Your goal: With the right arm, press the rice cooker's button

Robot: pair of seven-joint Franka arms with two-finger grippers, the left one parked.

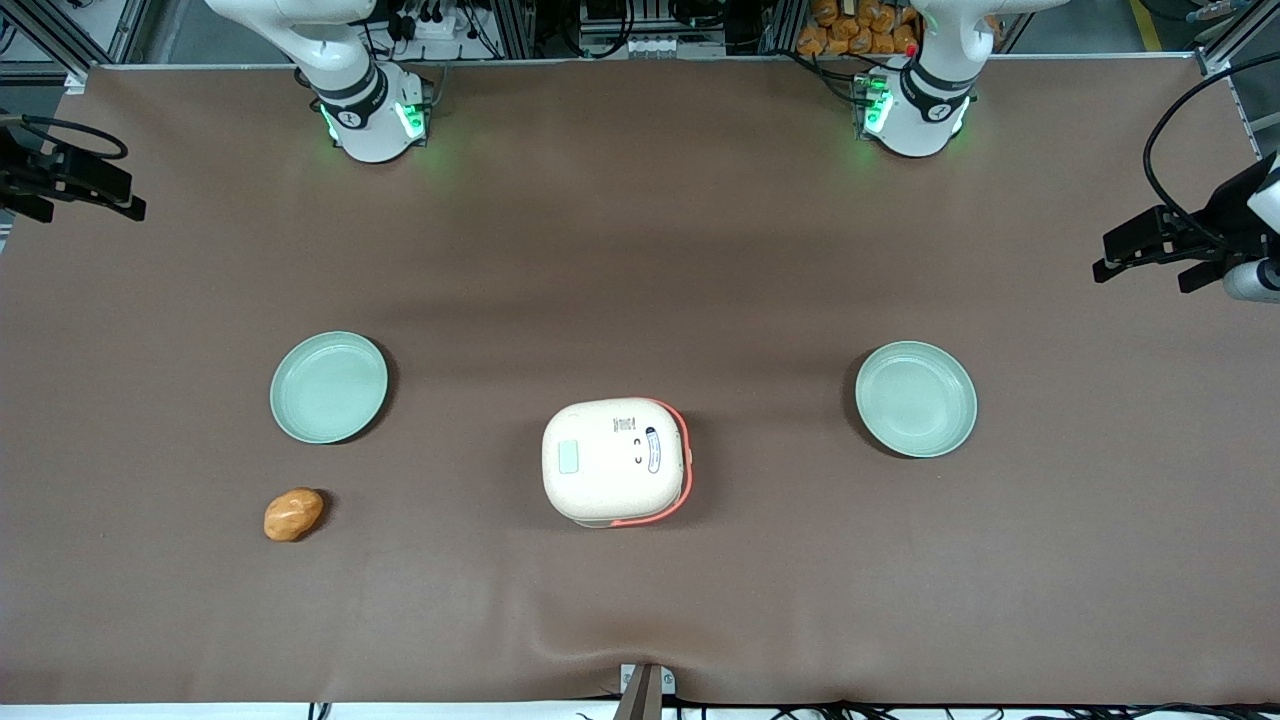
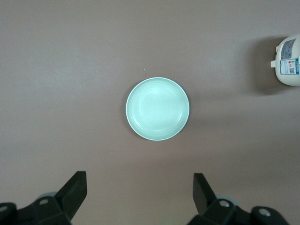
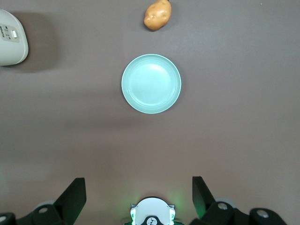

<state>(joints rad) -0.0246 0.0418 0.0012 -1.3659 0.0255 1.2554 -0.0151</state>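
The gripper [image 3: 138, 180] hangs high above the table with its 2 black fingers [image 3: 75, 197] spread wide apart and nothing between them. In the front view it shows only as a black shape at the frame's edge, at the working arm's end of the table, well apart from everything on the cloth. The right arm [image 1: 365, 110] rises from its white base at the upper edge of the front view, green lights glowing on the base.

The rice cooker [image 1: 615, 460] stands in the middle of the front view, slightly below centre, on the brown table [image 1: 640, 250]. Its cream lid is down and coral trim shows along one edge. The button [image 1: 568, 457] sits on the lid, on the part turned toward the working arm's end, apart from the white oval label [image 1: 653, 450].

A mint-green plate [image 1: 328, 387] lies between the cooker and the working arm's end of the table. A potato [image 1: 293, 513] lies near it, closer to the front camera. A second plate [image 1: 915, 398] lies toward the parked arm's end.
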